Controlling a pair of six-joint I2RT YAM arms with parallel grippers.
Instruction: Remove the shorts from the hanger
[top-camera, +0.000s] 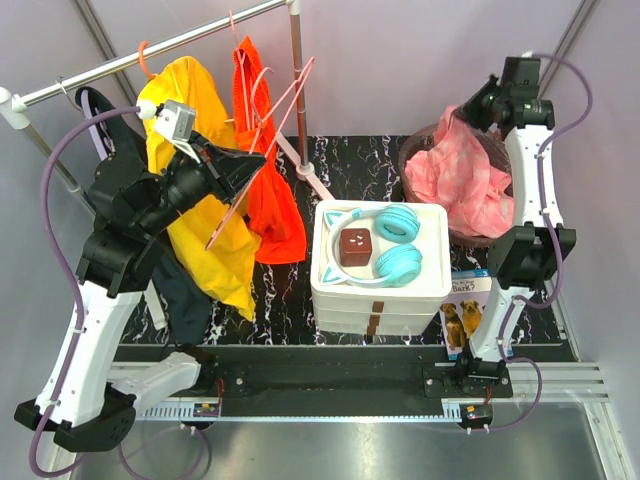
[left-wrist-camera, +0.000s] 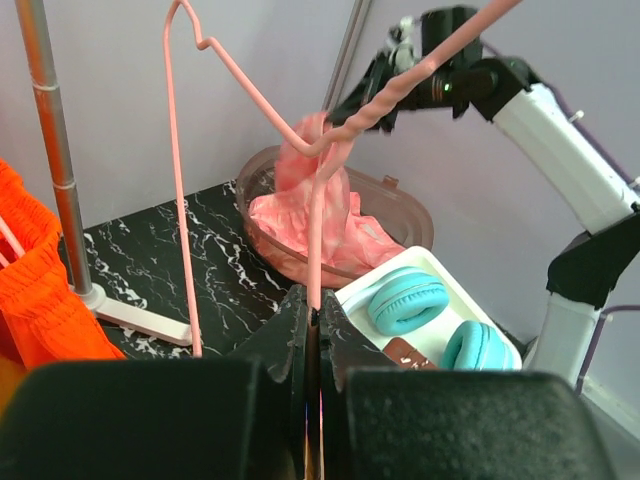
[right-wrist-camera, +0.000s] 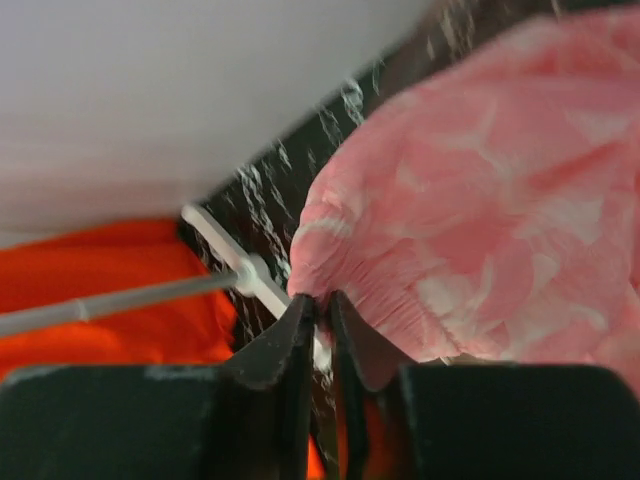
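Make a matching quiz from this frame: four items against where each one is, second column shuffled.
Items:
1. pink hanger
2. pink shorts
3. teal headphones
4. orange garment

Places:
A. hanging on the rail
B. on top of the white box
C. in the brown basket
D. pinched in the left hand

Pairs: 1-D, 2-C, 3-B, 4-A
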